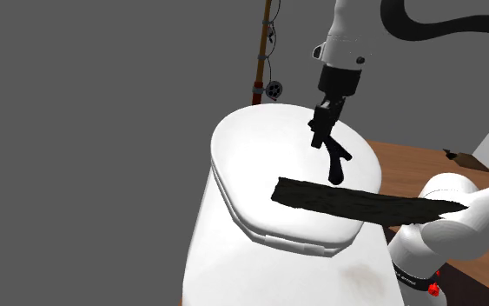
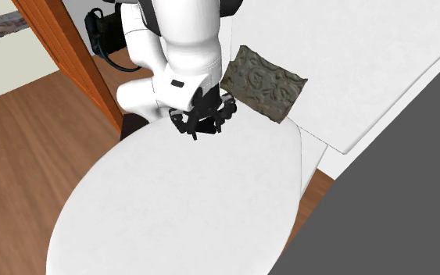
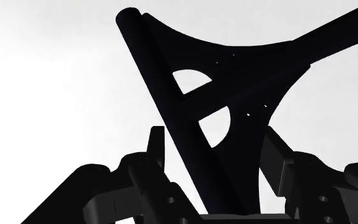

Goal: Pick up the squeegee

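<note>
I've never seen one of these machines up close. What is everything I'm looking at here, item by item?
squeegee: one, black, over the toilet lid, not gripped
toilet lid: one, white, shut, under the squeegee
patterned pad: one, grey-green, on the white surface behind the lid
pole with a reel: one, orange-brown, upright beyond the lid
floor: brown wood, beside the lid
arm: one, white, reaching over the lid
hand: one, black, open around the squeegee's head
</note>
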`<state>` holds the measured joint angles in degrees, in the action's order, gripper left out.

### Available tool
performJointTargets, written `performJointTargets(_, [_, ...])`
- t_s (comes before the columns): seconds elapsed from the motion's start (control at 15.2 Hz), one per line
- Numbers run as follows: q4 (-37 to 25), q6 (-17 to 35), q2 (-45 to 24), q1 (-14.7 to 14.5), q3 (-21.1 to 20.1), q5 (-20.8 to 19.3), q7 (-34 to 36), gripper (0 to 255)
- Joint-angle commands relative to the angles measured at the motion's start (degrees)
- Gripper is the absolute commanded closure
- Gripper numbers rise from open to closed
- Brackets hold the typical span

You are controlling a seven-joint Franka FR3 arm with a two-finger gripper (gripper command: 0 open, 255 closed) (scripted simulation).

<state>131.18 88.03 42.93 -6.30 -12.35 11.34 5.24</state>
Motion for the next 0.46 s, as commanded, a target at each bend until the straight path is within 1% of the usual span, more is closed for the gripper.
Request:
performJointTargets(0.0, [-2.11, -1.53, -0.60, 0.12, 0.20, -0.22, 0.11, 255])
performJointTargets(0.26, [-5.90, -4.29, -1.64, 0.28, 0.48, -0.53, 0.39, 255])
performJointTargets(0.4, [-6.05, -4.40, -1.68, 0.28, 0.49, -0.54, 0.40, 255])
